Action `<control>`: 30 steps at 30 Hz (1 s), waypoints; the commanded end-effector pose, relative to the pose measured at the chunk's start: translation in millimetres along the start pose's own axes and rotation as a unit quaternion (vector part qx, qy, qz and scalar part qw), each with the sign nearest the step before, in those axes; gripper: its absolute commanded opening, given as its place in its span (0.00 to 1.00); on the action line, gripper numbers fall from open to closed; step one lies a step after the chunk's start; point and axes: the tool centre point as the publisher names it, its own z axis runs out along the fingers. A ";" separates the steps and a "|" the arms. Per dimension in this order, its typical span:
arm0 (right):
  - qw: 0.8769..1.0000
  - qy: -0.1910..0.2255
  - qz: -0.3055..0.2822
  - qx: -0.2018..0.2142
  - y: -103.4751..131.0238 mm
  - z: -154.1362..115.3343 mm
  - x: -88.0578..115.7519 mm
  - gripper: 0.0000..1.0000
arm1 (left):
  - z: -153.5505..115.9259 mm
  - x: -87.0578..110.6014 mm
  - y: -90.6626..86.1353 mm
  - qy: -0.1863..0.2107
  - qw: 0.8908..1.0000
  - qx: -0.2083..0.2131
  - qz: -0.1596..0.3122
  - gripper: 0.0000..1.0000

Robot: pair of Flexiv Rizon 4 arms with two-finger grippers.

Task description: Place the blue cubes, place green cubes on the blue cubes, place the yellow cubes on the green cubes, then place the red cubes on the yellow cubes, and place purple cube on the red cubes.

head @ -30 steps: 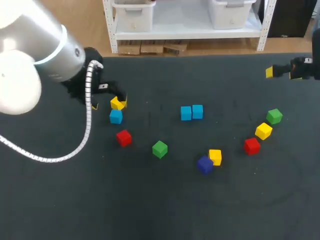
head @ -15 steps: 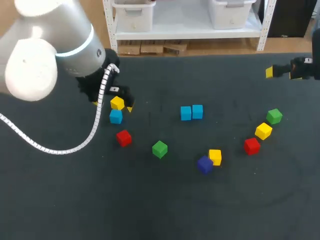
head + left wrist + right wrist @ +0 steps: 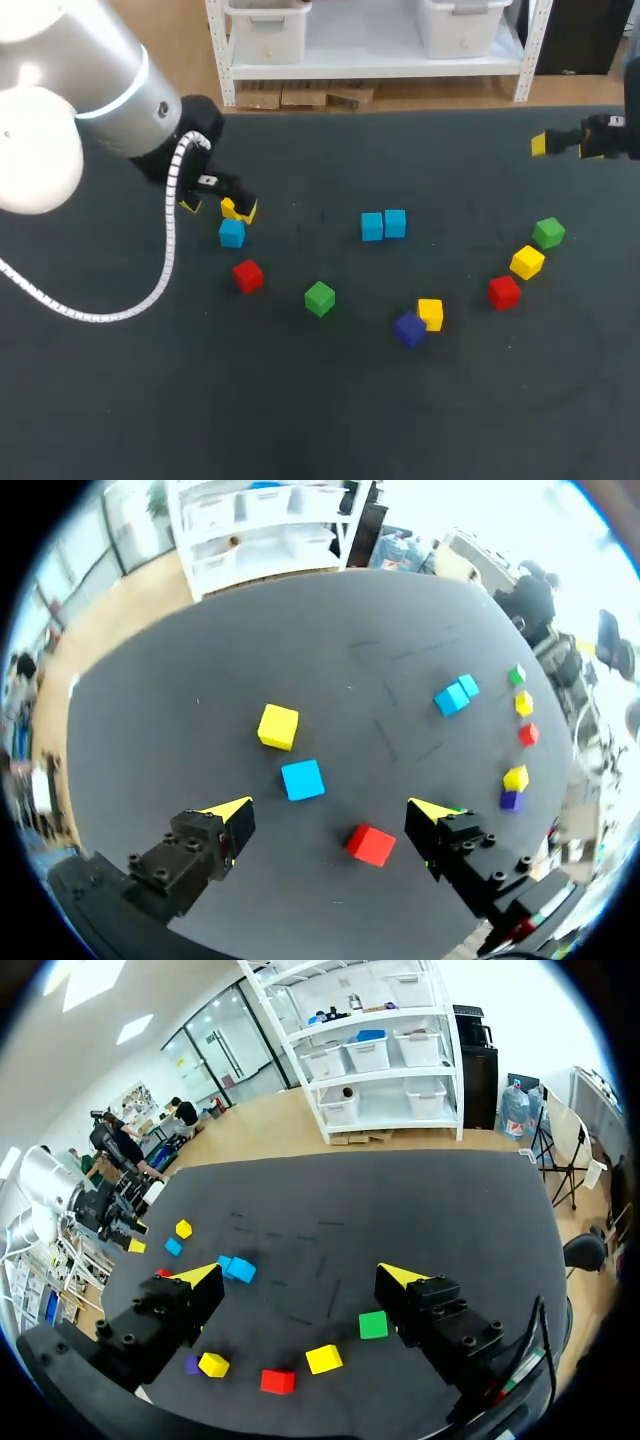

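blue cube (image 3: 302, 779) at 12 o'clock off my wide-open left gripper (image 3: 330, 812) looks light and stiff, so pinch opposite flat faces.

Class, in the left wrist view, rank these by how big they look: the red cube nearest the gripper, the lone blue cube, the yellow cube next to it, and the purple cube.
1. The red cube, slightly biggest, nearest the camera.
2. The blue cube and yellow cube: alike, unranked.
3. The purple cube: smallest, though farthest away.
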 end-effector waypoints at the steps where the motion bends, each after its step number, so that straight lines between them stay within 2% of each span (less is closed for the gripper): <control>1: 1.000 0.000 0.000 0.000 0.0 -0.6 -0.1 1.00 | -7.9 -6.4 -2.7 0.025 0.997 -0.032 0.067 1.00; 4: 1.000 0.000 0.000 0.000 0.0 -0.6 -0.1 1.00 | -7.6 -8.4 -0.7 0.057 0.990 -0.066 0.107 1.00; 7: 1.000 0.000 0.000 0.000 0.0 -0.6 -0.1 1.00 | -5.9 -7.6 -0.7 0.086 0.982 -0.063 0.155 1.00; 10: 1.000 0.000 0.000 0.000 0.0 -0.6 -0.1 1.00 | -6.2 -5.4 -1.7 0.097 0.969 -0.046 0.221 1.00; 13: 1.000 0.000 0.000 0.000 0.0 -0.6 -0.1 1.00 | -5.8 -1.2 -3.3 0.101 0.951 -0.006 0.293 1.00; 15: 1.000 0.000 0.000 0.000 0.0 -0.6 -0.1 1.00 | -4.4 5.1 -2.7 0.112 0.935 0.015 0.337 1.00; 21: 1.000 0.000 0.000 0.000 0.0 -0.6 -0.1 1.00 | -2.1 16.9 9.9 0.135 0.912 0.032 0.386 1.00; 24: 1.000 0.000 0.000 0.000 0.0 -0.6 -0.1 1.00 | -2.4 20.3 16.1 0.116 0.904 0.031 0.411 1.00; 27: 1.000 0.000 0.000 0.000 0.0 -0.6 -0.1 1.00 | -1.1 21.0 20.0 0.120 0.891 0.025 0.438 1.00; 30: 1.000 0.000 0.000 0.000 0.0 -0.6 -0.1 1.00 | 3.3 19.9 20.3 0.133 0.873 0.021 0.469 1.00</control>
